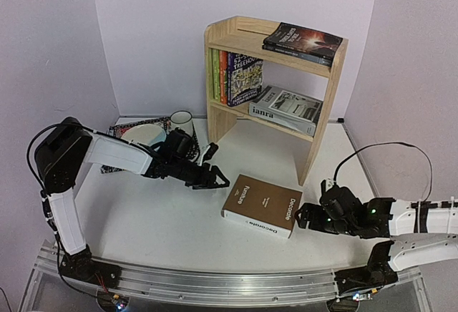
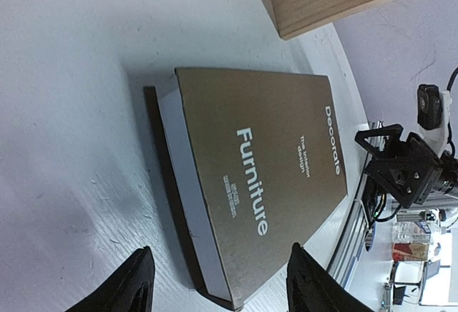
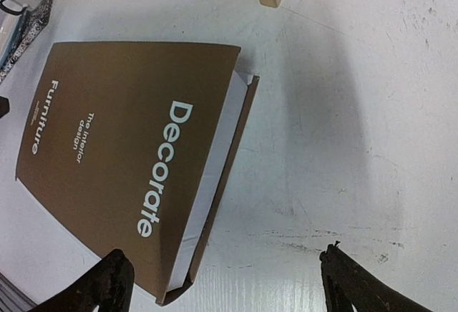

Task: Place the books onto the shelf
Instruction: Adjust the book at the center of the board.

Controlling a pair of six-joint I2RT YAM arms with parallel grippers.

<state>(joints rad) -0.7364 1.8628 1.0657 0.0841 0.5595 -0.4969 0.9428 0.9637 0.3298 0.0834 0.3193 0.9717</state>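
Top view: L gripper point(image 1: 212, 178) open, holds nothing, tips just short of the Decorate book point(image 1: 261, 205) at its 9 o'clock. R gripper point(image 1: 303, 216) spread wide, empty, at the book's 3 o'clock by its edge; contact unclear. Book lies flat on table point(image 1: 157, 219), approx 6 o'clock of shelf point(image 1: 236, 31).

Shelf top board: two dark books point(image 1: 302, 43) stacked flat. Lower board: green, orange, dk blue paperbacks point(image 1: 232, 77) upright at the 9 o'clock end, grey book point(image 1: 286, 109) flat beside them.

At the shelf's 9 o'clock: mat point(image 1: 123, 127) w/ plate point(image 1: 147, 134) and mug point(image 1: 180, 120).

L wrist: L fingers point(image 2: 136, 283) apart, nothing gripped; book at 12 o'clock.

R wrist: R fingers point(image 3: 114, 283) wide apart, free; book at 11 o'clock.
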